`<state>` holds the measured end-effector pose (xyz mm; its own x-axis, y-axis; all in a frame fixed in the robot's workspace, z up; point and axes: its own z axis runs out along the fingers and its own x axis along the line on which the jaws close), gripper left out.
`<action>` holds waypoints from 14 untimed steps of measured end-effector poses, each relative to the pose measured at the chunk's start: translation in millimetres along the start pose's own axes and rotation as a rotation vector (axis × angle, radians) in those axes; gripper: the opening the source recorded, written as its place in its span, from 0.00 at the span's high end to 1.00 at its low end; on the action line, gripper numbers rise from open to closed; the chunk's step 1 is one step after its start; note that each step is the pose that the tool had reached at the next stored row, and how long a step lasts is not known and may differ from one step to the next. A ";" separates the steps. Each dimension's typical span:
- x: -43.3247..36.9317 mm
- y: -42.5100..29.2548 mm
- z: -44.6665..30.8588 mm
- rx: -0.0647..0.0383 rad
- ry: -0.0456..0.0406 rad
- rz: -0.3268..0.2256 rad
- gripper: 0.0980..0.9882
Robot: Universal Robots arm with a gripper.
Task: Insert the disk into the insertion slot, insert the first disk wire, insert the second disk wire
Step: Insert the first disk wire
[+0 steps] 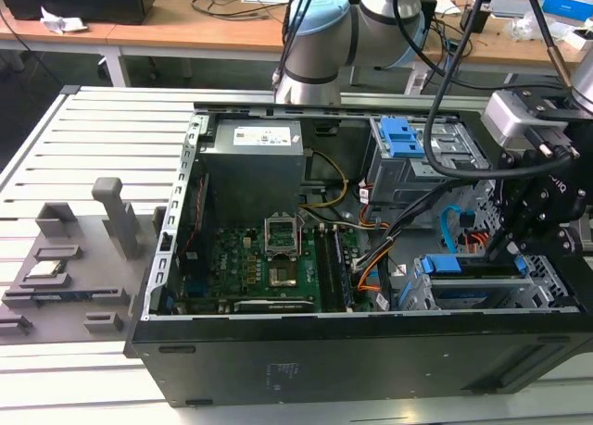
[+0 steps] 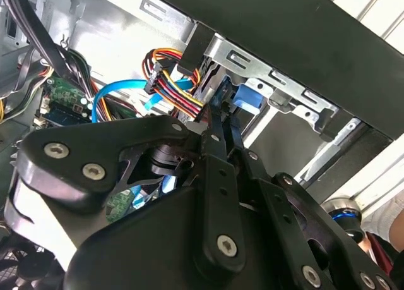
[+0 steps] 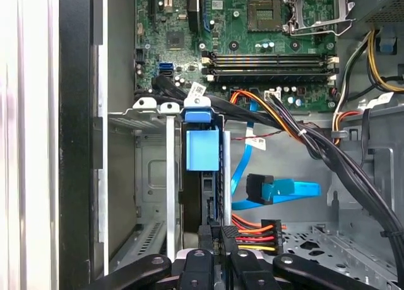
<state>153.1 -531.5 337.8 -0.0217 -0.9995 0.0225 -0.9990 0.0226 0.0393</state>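
At the slot (image 3: 151, 176), with the disk (image 3: 202, 152) seated inside and mostly hidden behind its blue carrier, the hand (image 3: 221, 238) is clenched on the first wire (image 3: 252, 234), whose plug is covered.

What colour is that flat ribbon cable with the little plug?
The flat cable is bright blue, its plug black; clearest in the first wrist view.

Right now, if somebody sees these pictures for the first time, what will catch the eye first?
The bright blue carrier of the disk stands out, sitting in the grey insertion slot at the exterior view's right, with the black tool close by it. Next comes the flat blue second disk wire, near the orange-red first disk wire.
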 end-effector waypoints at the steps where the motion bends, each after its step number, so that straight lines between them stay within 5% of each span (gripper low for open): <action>1: 0.0 -0.1 1.6 0.000 0.0002 0.000 0.92; 8: -0.2 -0.2 5.5 0.000 -0.0028 0.000 0.91; 9: -0.2 -0.2 5.2 0.000 -0.0014 0.000 0.84; 14: 0.0 0.0 -1.0 0.000 0.0000 0.000 0.84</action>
<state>153.1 -531.5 338.7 -0.0218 -0.9995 0.0226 -0.9990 0.0227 0.0393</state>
